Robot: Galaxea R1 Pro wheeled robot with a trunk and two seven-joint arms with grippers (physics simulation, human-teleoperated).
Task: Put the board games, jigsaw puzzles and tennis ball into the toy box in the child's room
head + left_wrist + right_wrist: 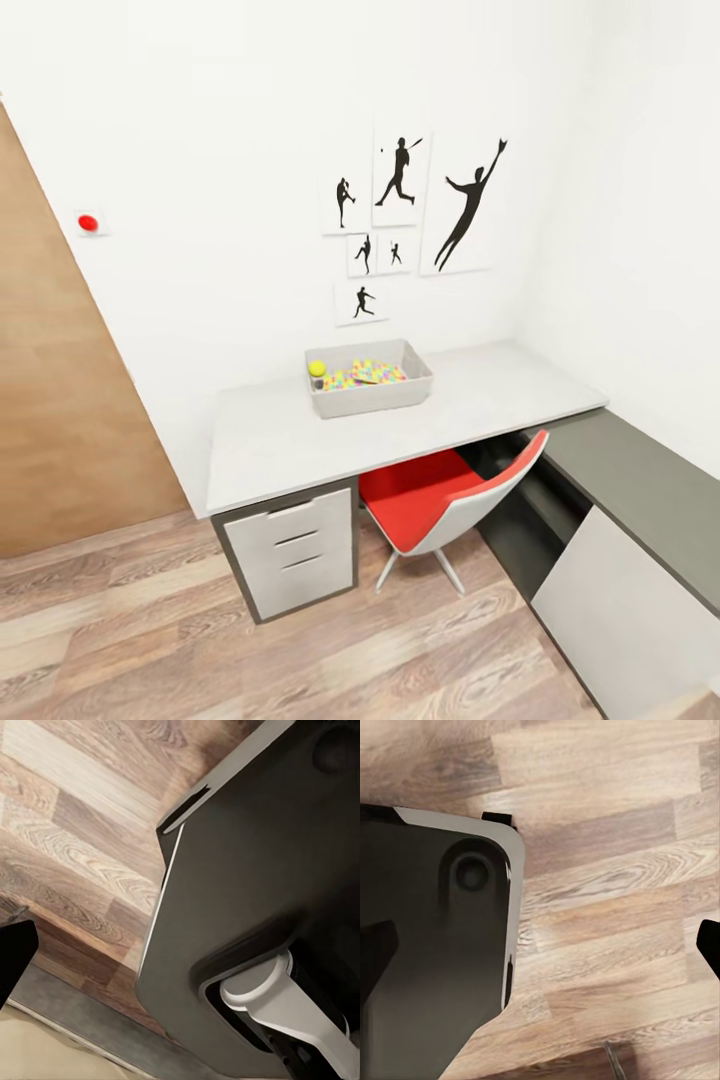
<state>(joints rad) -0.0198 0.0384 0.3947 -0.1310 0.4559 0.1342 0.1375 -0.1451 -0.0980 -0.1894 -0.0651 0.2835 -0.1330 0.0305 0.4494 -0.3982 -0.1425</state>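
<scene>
The left jaws: a dark tip shows at the edge of the left wrist view, over the wood floor (pixel 82 832) and beside the robot's dark base (pixel 247 892). I cannot tell if they are wide or narrow. The right jaws show two dark tips far apart at the two sides of the right wrist view, so they look wide, with nothing between them but floor and the robot's dark base.

Going left to right in the head view: a red button (pixel 88 222) sits on the white wall. Then comes the tabletop (pixel 260 440), with a white drawer unit (pixel 295 555) under it. On it stands the toy box (pixel 372 398). The tennis ball (pixel 317 368) is inside, in the box's left corner. Colourful jigsaw puzzles (pixel 362 376) lie inside too. No toys lie loose on the tabletop. A red chair (pixel 440 505) is tucked under it, and a dark cabinet (pixel 640 490) is at the right.

I think the table toys are done. I cannot make out any board games in the box. The next move is probably to turn to the bed, find the game boxes, and bring them back here.
</scene>
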